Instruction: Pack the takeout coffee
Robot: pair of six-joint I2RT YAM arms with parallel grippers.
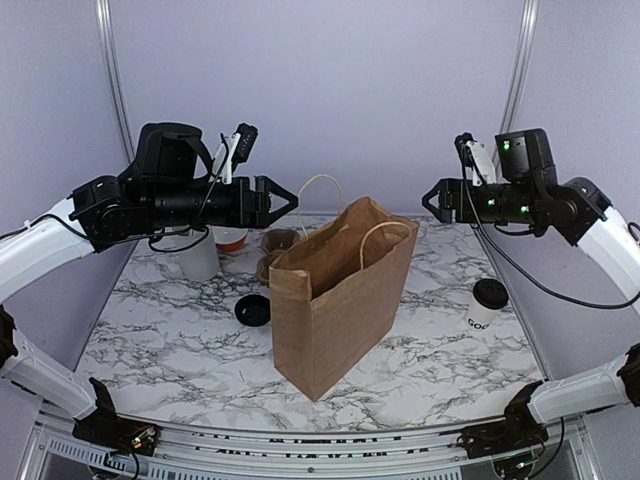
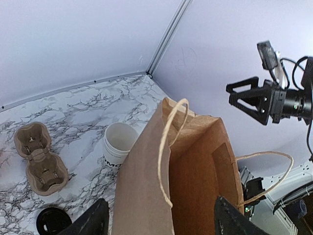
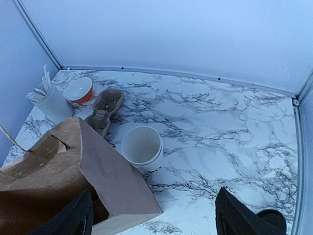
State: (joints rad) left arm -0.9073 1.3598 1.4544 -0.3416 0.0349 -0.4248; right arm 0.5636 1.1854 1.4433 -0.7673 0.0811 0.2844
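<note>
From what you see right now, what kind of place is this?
Probably a robot test cell staged as a takeout counter, not a real café: plain walls enclose a marble-pattern table holding a brown paper bag, a lidded takeout coffee and a pulp cup carrier.

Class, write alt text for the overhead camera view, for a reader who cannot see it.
An open brown paper bag stands mid-table between two raised robot arms, the left gripper and right gripper both open and empty. The lidded takeout coffee stands on the marble table right of the bag.
</note>
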